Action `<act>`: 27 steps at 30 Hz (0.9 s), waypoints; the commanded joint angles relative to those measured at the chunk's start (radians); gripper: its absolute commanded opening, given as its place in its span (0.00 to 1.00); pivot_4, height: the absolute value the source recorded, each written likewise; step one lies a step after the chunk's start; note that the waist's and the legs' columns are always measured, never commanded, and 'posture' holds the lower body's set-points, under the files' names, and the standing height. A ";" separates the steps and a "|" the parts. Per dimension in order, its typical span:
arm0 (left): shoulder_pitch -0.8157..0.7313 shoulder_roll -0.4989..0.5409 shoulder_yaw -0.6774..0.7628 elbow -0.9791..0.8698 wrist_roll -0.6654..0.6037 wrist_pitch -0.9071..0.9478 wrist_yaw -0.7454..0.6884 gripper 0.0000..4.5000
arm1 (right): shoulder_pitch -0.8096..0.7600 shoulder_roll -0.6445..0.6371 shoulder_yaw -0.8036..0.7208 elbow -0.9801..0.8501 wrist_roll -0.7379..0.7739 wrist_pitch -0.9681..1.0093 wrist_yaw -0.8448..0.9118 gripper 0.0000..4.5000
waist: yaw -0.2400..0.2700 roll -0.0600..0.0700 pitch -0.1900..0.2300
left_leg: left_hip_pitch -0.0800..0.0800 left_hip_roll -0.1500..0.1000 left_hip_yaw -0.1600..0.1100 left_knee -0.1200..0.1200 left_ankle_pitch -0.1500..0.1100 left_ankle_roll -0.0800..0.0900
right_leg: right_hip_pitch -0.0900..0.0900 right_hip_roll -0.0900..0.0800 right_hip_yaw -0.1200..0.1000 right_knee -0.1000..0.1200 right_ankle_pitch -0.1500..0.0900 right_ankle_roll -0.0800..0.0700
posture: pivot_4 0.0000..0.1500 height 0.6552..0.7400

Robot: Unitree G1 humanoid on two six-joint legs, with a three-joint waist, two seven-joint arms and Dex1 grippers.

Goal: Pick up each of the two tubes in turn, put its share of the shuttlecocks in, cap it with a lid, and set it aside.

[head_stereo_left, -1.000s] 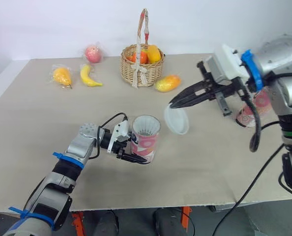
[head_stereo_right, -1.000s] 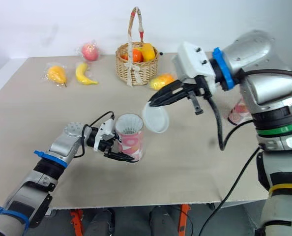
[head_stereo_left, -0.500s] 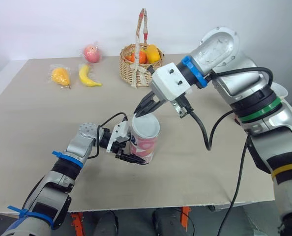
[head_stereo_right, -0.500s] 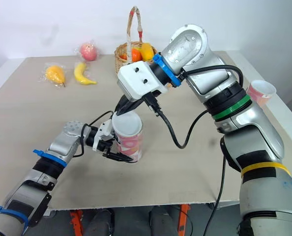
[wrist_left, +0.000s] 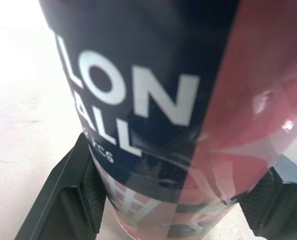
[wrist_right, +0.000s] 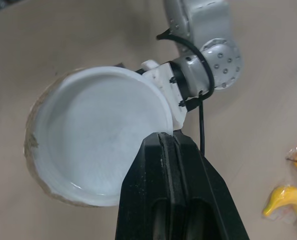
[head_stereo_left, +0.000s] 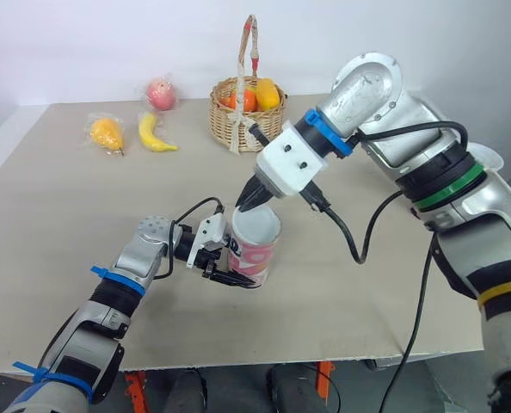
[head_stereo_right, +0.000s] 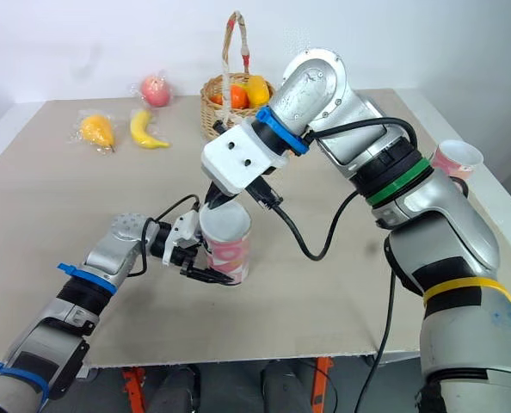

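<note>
Pinching the white lid (wrist_right: 101, 144) by its rim, my right gripper (wrist_right: 164, 144) has its two black fingers pressed together on that edge. The lid lies over the mouth of the pink-and-white shuttlecock tube (head_stereo_left: 254, 251). From my right wrist, a sliver of the tube's brown cardboard rim peeks out along one side of the lid, so it sits a little off centre. I cannot tell whether it is pushed fully home.

The tube stands upright on the table (head_stereo_left: 66, 215), near the middle and towards the front edge. My left gripper (head_stereo_left: 238, 268) is clamped on the tube's lower part, one finger (wrist_left: 63, 200) on each side of its printed wall, which carries large white letters on a dark band. My left arm reaches in low from the front left, and my right arm arches over from the right and comes down onto the tube's top.

A second tube (head_stereo_right: 456, 160) stands capped with a white lid near the table's right edge, well apart from the first. At the far side of the table sits a wicker basket (head_stereo_left: 247, 116) of fruit with a tall handle. To its left lie a banana (head_stereo_left: 155, 133), a wrapped yellow fruit (head_stereo_left: 107, 132) and a wrapped apple (head_stereo_left: 162, 93).
</note>
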 commanded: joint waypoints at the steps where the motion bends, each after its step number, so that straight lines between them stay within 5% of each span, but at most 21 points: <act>1: 0.020 0.013 -0.018 0.041 0.042 0.022 0.005 0.68 | -0.063 0.012 0.024 0.048 0.024 -0.018 0.041 0.01 | 0.000 0.000 0.000 | 0.000 0.000 0.000 0.000 0.000 0.000 | 0.000 0.000 0.000 0.000 0.000 0.000 | 1.00 1.00; 13: 0.051 0.019 -0.012 0.012 0.039 0.037 0.016 0.68 | -0.189 -0.057 0.024 0.069 0.295 0.060 0.041 0.01 | -0.001 0.000 0.000 | 0.000 0.000 0.000 -0.002 0.000 0.000 | -0.001 0.000 0.000 0.000 -0.001 -0.001 | 1.00 1.00; 27: 0.061 0.020 -0.006 -0.002 0.039 0.047 0.021 0.68 | -0.144 0.010 0.132 0.135 0.126 -0.062 0.041 0.01 | 0.000 0.000 0.000 | 0.000 0.000 0.000 -0.002 0.000 0.000 | -0.001 0.000 0.000 0.000 -0.001 -0.001 | 1.00 1.00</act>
